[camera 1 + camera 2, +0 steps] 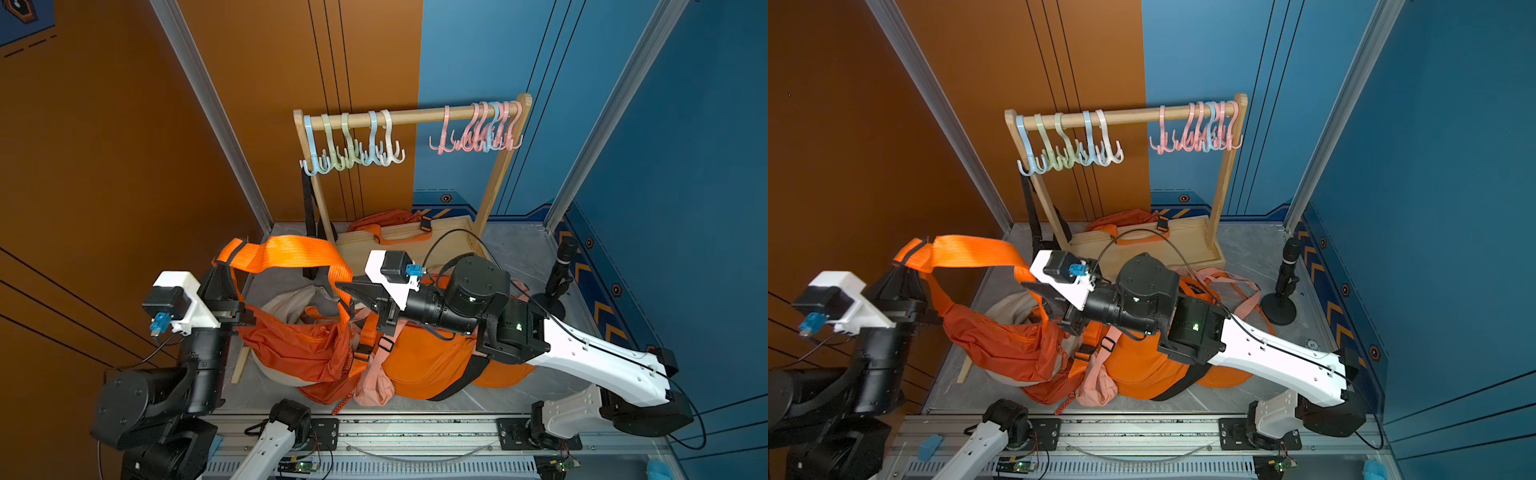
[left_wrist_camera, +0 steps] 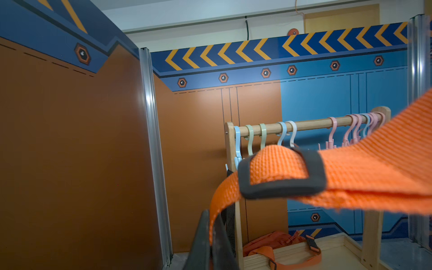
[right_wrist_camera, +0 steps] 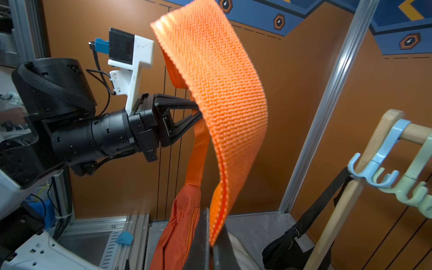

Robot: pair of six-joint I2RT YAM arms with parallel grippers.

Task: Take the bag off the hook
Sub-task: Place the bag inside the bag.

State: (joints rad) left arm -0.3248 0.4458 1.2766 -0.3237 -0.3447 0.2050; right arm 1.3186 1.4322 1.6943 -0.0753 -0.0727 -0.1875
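While left pincer (image 1: 225,269) clamps strap (image 1: 291,252), bag (image 1: 300,350) dangles.

Orange bag (image 1: 299,349), pastel hooks (image 1: 372,133)

Grey marbled table (image 1: 523,249). Directly on it: wooden rack base (image 1: 453,245) at back; microphone stand (image 1: 549,305) near right wall; front heap: big orange bag (image 1: 424,365), pink bag (image 1: 374,388), beige bag (image 1: 286,305).

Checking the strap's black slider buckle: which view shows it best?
Left wrist: the slider buckle sits large and close on the orange strap. Both top views show it small, by the left gripper. The right wrist view misses it.
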